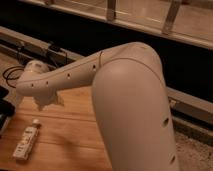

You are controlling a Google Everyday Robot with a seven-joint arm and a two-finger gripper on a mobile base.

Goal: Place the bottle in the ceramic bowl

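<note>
Camera view: your robot's one arm [125,100] stretches across the frame from the big white elbow on the picture's right to the wrist at far left. The gripper [48,103] hangs from that wrist well above the wooden table [75,135], over its far left part. The jaws stand spread and released, with nothing between them.

The bottle [28,141] lies flat on the table near the lower-left corner of the frame, apart from the gripper and untouched. It sits toward the camera and slightly to the picture's left of the jaws. Its long axis runs on a diagonal: the white cap [36,122] points up and away toward the gripper, and the base points toward the near edge of the table. The cap is thus the end nearest the jaws.

The ceramic bowl cannot be seen. The forearm and elbow cover the part of the table to the picture's right, so you cannot tell from here how far the bowl lies from the bottle.

The task appears to be at its opening stage, with the pick not yet made. For the coming move, you would likely need to bring the gripper toward the camera and down. You would also need to turn the jaws so they close across the slim body and not along its length; a grip along the diagonal could nudge the bottle and roll it
</note>
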